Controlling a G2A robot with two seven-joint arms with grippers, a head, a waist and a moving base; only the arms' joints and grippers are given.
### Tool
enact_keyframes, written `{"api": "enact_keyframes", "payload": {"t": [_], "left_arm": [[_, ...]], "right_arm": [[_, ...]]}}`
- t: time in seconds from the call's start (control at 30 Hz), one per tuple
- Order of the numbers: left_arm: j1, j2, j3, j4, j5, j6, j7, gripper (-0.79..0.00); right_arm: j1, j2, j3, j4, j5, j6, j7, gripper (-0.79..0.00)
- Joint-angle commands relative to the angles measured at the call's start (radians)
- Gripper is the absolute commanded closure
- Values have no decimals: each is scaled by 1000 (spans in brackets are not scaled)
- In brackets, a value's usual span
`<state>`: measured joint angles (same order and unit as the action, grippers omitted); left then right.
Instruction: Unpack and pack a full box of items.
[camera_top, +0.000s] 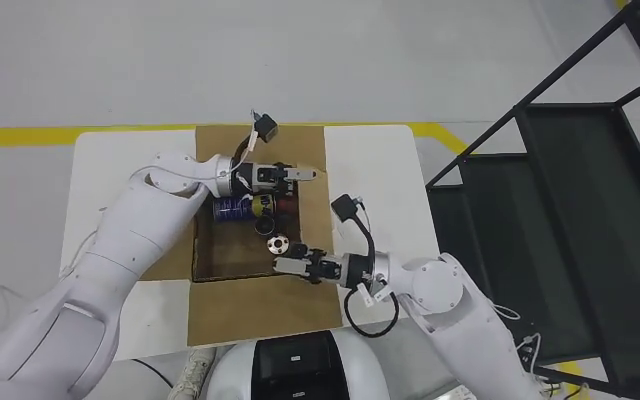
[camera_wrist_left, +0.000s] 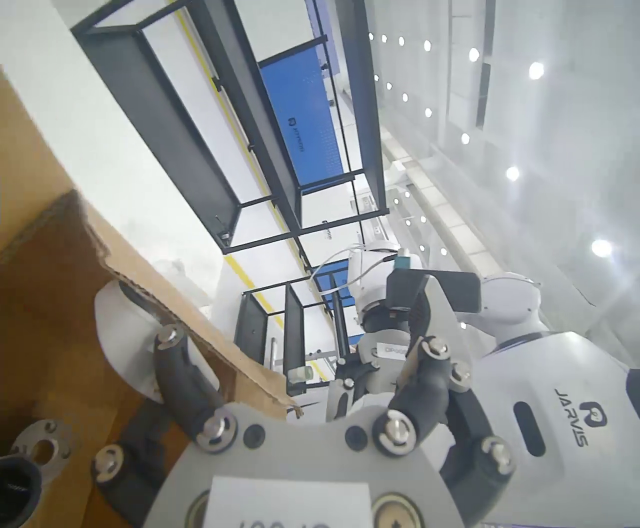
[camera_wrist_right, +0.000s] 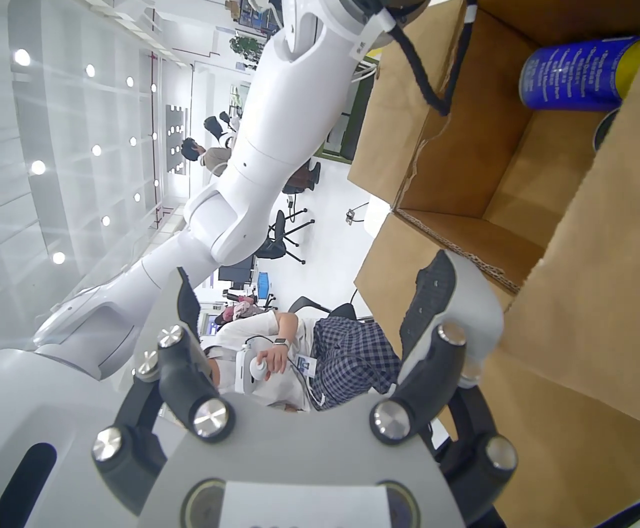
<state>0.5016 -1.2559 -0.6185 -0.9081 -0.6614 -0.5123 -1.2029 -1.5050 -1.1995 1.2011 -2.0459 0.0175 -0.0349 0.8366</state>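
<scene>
An open cardboard box (camera_top: 250, 262) stands on the white table with its flaps spread out. Inside lie a blue can (camera_top: 232, 208) (camera_wrist_right: 570, 75), a metal flange (camera_top: 278, 243) (camera_wrist_left: 42, 445) and some dark round items (camera_top: 266, 226). My left gripper (camera_top: 305, 173) (camera_wrist_left: 280, 320) is open at the box's far right wall, whose edge (camera_wrist_left: 250, 360) runs between the fingers, with one finger (camera_wrist_left: 125, 330) inside the box. My right gripper (camera_top: 280, 266) (camera_wrist_right: 320, 300) is open at the near wall, with one finger (camera_wrist_right: 450, 295) beside a cardboard edge (camera_wrist_right: 460, 247). Neither holds anything.
The white table (camera_top: 375, 170) shows bare on either side of the box. A black metal rack (camera_top: 540, 200) stands on the floor to the right of the table. A yellow floor line (camera_top: 60, 134) runs behind it.
</scene>
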Motion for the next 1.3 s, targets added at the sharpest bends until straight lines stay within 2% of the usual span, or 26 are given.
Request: {"api": "enact_keyframes", "payload": {"t": [0.0, 0.1, 0.3, 0.37, 0.47, 0.57, 0.73, 1.0, 1.17, 1.27], "left_arm": [[-10, -22, 17, 7, -31, 1, -19, -785], [-25, -53, 39, 24, -71, -3, -49, -785], [-55, -104, 67, 87, -103, -15, -90, -785], [-61, -111, 64, 105, -101, -16, -89, -785], [-64, -104, 36, 119, -104, -12, -93, -785], [-58, -76, -13, 112, -82, -14, -91, -785], [-13, 0, -144, 64, -46, -18, -86, -785], [142, 126, -389, -52, 50, -29, -76, -785], [247, 184, -549, -134, 64, -20, -54, -785], [307, 210, -637, -196, 71, -8, -35, -785]], "right_arm": [[-14, 3, 6, -19, -13, 13, -9, -785], [-42, 9, 22, -53, -41, 43, -29, -785], [-142, 18, 91, -135, -113, 213, -169, -785], [-169, 20, 117, -144, -96, 234, -179, -785], [-198, 24, 163, -128, -58, 258, -193, -785], [-212, 25, 201, -91, -48, 320, -243, -785], [-171, 22, 196, 4, -18, 401, -275, -785], [-30, 14, 106, 154, -21, 486, -260, -785], [1, 11, 80, 168, -22, 493, -272, -785], [-10, 13, 82, 129, -37, 476, -289, -785]]}}
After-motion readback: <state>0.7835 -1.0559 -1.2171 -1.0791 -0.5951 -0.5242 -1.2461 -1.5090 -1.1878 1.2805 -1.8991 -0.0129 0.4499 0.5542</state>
